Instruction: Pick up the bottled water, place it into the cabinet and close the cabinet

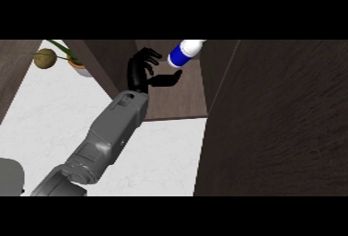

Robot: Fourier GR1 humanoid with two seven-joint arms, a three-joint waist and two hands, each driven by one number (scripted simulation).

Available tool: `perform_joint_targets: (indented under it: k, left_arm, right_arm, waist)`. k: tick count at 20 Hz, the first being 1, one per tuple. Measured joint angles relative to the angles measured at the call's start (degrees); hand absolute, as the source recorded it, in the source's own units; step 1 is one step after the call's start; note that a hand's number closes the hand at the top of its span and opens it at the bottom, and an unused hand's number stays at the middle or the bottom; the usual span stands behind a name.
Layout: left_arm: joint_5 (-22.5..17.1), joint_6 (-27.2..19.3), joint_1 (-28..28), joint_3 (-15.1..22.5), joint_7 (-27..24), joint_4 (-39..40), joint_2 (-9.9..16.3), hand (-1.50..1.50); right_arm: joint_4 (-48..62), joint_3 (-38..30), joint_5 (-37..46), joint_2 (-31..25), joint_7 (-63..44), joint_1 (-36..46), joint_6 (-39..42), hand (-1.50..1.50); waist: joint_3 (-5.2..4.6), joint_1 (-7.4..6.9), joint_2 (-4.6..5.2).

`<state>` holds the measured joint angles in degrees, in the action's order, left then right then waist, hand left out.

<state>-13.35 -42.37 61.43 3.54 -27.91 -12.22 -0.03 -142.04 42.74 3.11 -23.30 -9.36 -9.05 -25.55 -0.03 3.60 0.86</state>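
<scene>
The bottled water (184, 51), white with a blue label, stands tilted deep inside the open dark wood cabinet (178, 100). My left hand (144, 69) reaches into the cabinet on a long grey forearm, just left of the bottle and a little below it. Its fingers are partly curled, bending to the right, and the thumb points right, ending just under the bottle. Nothing is held in the hand. My right hand does not show.
The open cabinet door (285, 120) fills the right side of the view as a large dark panel. A potted plant (76, 63) with a brown round thing (45, 58) beside it stands at the back left on the white marble counter (48, 124).
</scene>
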Motion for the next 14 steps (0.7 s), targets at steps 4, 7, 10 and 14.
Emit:
perform_joint_targets:
  k: [4,7,10,14]
  left_arm:
    - [1.97,-1.83,1.33,0.96,-0.19,3.26,0.06,-1.5]
    - [3.4,-3.37,2.07,1.91,0.42,5.4,0.03,-1.5]
    - [3.98,-5.07,2.25,2.21,0.65,6.56,-0.01,-1.5]
    - [4.33,-6.09,2.82,2.18,1.42,7.41,-0.01,-1.5]
  right_arm:
    - [0.15,-0.95,-0.51,-0.37,0.76,0.14,0.52,-1.5]
    - [0.12,-0.81,-0.71,-0.62,1.27,-0.16,0.73,-1.5]
    - [0.12,-0.72,-0.88,-0.79,1.56,-0.28,0.91,-1.5]
    - [0.43,0.06,-0.89,-0.49,2.54,-0.89,0.58,-1.5]
  waist:
    - [0.07,0.24,0.06]
    - [0.09,0.49,0.1]
    - [0.04,0.84,0.24]
    - [-0.03,1.02,0.33]
